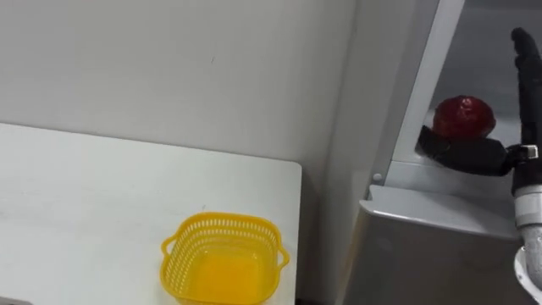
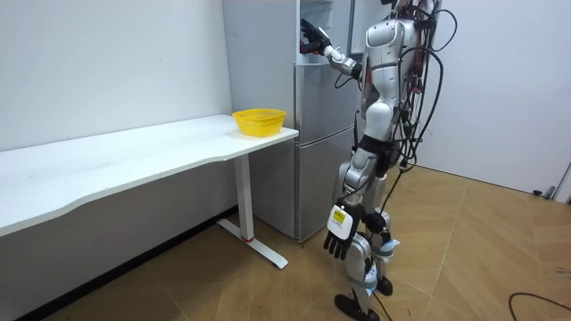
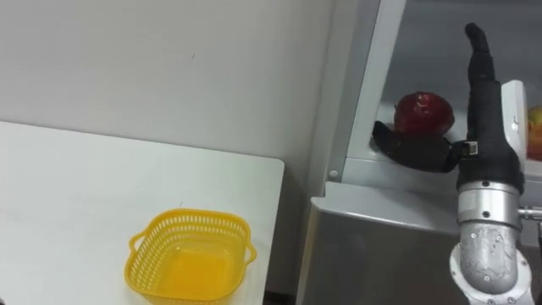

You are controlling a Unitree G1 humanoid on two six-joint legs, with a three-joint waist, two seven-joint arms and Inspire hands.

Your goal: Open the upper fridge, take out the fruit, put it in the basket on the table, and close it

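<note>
A round red fruit (image 1: 463, 117) sits on the shelf of the open upper fridge compartment. My right hand (image 1: 528, 140) is up inside the compartment, open. Its fingers (image 3: 479, 68) point straight up to the right of the fruit, and its thumb (image 3: 406, 146) stretches out low in front of it. I cannot tell whether the hand touches the fruit. In the room view I stand facing the fridge (image 2: 326, 152) with my right arm raised into it. My left hand (image 2: 339, 239) hangs open by my thigh.
A yellow plastic basket (image 1: 222, 258) stands empty at the near corner of the white table (image 1: 85, 195), left of the fridge. The grey top of the lower fridge door (image 1: 440, 212) lies below my hand. Another yellowish-red fruit (image 3: 534, 127) shows behind my wrist.
</note>
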